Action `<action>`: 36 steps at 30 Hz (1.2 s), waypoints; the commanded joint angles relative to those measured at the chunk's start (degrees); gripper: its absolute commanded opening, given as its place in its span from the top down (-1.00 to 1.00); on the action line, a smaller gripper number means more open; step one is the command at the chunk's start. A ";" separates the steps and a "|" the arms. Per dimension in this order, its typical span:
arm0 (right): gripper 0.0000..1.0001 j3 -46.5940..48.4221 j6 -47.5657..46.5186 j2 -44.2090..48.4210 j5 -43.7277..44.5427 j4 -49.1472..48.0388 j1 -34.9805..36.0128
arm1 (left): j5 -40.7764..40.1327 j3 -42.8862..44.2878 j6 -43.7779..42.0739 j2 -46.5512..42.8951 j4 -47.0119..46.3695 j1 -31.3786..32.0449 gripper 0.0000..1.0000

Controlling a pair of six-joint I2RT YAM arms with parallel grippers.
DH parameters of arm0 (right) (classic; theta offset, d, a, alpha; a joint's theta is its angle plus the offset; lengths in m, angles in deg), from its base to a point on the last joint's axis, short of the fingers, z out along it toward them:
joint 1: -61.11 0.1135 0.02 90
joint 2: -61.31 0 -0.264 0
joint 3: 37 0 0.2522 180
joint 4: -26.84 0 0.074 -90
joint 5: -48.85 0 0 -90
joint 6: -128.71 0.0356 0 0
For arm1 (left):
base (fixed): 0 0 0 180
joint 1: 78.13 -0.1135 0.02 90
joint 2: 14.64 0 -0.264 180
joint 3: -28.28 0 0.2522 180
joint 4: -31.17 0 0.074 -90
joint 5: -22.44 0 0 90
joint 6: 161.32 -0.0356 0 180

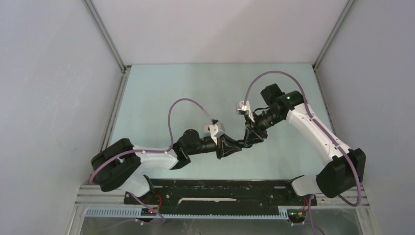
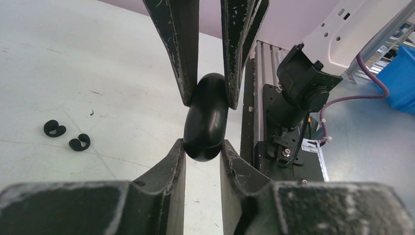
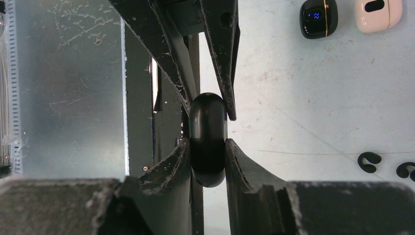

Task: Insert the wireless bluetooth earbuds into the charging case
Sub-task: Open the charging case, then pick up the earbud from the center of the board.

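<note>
The step in hand looks like opening the case, not yet loading it. A black pebble-shaped charging case (image 2: 208,112) is held off the table (image 2: 73,58) between the two arms, and its lid appears shut (no seam gap shows in either wrist view). The left gripper (image 2: 202,143) is clamped on one end of the case, its fingers pressed against the curved sides with no slack visible. The right gripper (image 3: 207,142) pinches the opposite end just as firmly, so the case bridges the two sets of jaws and each tool touches nothing else. The earbuds (image 2: 54,128) are not in any grip: two small black ones lie side by side on the table, well apart from the held case. The right wrist view also shows two other cases resting farther off, a black case with a blue display (image 3: 318,18) and a pale case (image 3: 378,13) just beside it. The next move probably calls for one gripper to anchor the body while the other works the lid up along its hinge. The shell is smooth and rounded, so a slip or twist seems the main risk. Only after that does a gripper need to let go and fetch an earbud.
</note>
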 commanded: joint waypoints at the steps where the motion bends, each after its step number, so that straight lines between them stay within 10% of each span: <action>1: 0.62 0.92 0.56 1.16 -2.22 0.11 0.15 | 1.76 1.31 0.98 0.36 -4.04 -0.80 0.60; 8: 0.44 0.95 2.69 0.28 -1.93 -1.65 -0.01 | 3.90 0.82 1.82 0.56 -6.81 -1.12 1.00; 16: 0.10 3.47 13.14 -2.64 -5.65 -7.30 -6.55 | 4.08 -0.48 1.12 0.27 -7.64 -1.12 1.00; 36: 0.11 4.23 14.37 -4.68 -7.04 -12.25 -23.48 | -2.63 -3.87 3.81 -3.87 -4.66 -5.06 1.00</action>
